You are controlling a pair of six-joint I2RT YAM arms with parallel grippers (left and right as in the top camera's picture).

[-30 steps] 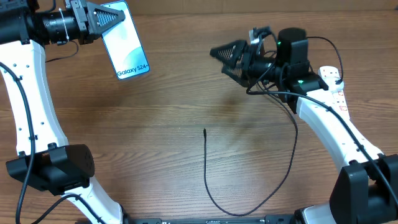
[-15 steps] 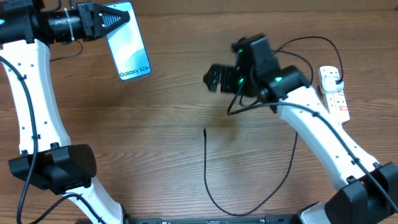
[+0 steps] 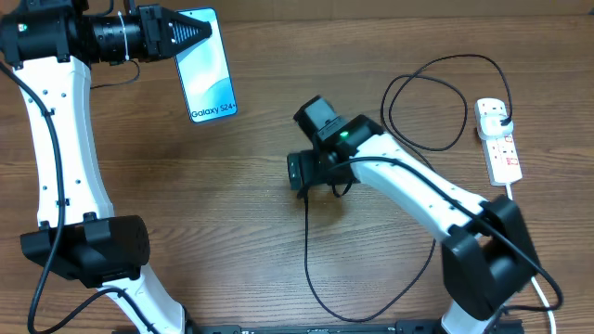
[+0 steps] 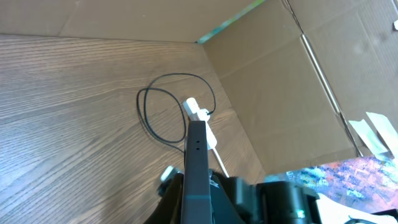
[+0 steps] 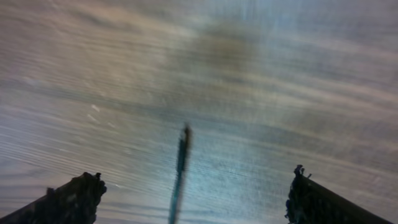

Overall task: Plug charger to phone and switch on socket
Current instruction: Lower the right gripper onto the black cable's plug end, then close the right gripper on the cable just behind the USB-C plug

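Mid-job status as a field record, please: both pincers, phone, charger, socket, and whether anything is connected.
left pincer: shut on the phone's top edge, holding it off the table
phone: screen lit, at upper left
right pincer: open, low over the charger tip, which lies between its fingers, ungripped
charger cable: lies on the table, loops round to the socket's far end
socket: at the right edge; switch state unreadable
connection: charger tip and phone well apart, not plugged
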